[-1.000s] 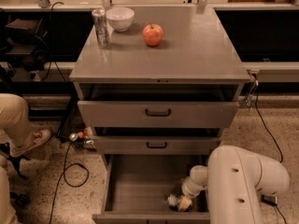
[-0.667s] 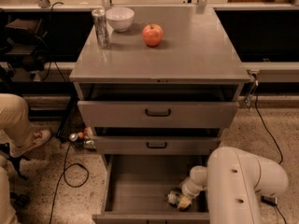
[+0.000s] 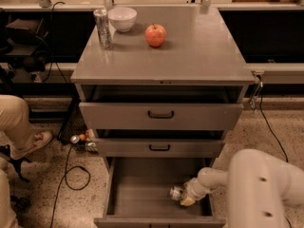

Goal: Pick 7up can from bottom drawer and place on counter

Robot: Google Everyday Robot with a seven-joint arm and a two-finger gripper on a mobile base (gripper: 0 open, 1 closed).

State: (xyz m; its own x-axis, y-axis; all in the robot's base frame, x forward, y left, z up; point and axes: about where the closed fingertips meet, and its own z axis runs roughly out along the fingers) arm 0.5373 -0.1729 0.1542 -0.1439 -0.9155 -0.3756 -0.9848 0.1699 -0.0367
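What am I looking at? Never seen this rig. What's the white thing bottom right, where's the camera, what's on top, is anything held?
There is one picture from one camera. It looks down at the front of a grey drawer cabinet, and where it is mounted is not known. The white shape at the bottom right is the robot's arm. Its gripper is down inside the open bottom drawer, right at the 7up can near the drawer's front right. Whether the can is actually gripped cannot be told from here. On the counter stand a tall slim silver can, a white bowl and a red apple, all toward the back left.
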